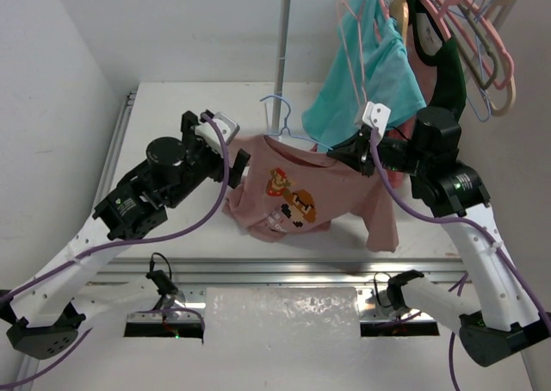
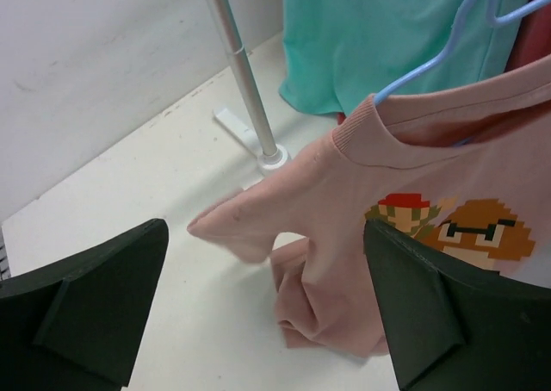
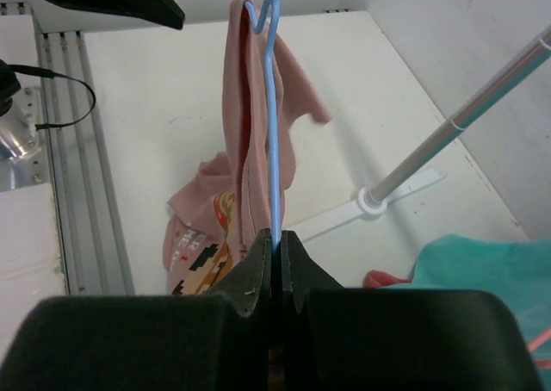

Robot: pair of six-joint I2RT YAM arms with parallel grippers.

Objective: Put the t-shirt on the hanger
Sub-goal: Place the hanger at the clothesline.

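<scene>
The right gripper pinches the hanger half inside the t-shirt above the middle of the table; the left gripper gapes wide beside its sleeve.

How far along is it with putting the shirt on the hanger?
Looks half done: the dusty pink printed t-shirt hangs on only one arm of the thin light blue wire hanger, wire emerging from the collar. In hand: the right gripper pinches hanger and cloth; the left gripper is open. Left: getting the hanger's other arm into the shirt.
</scene>
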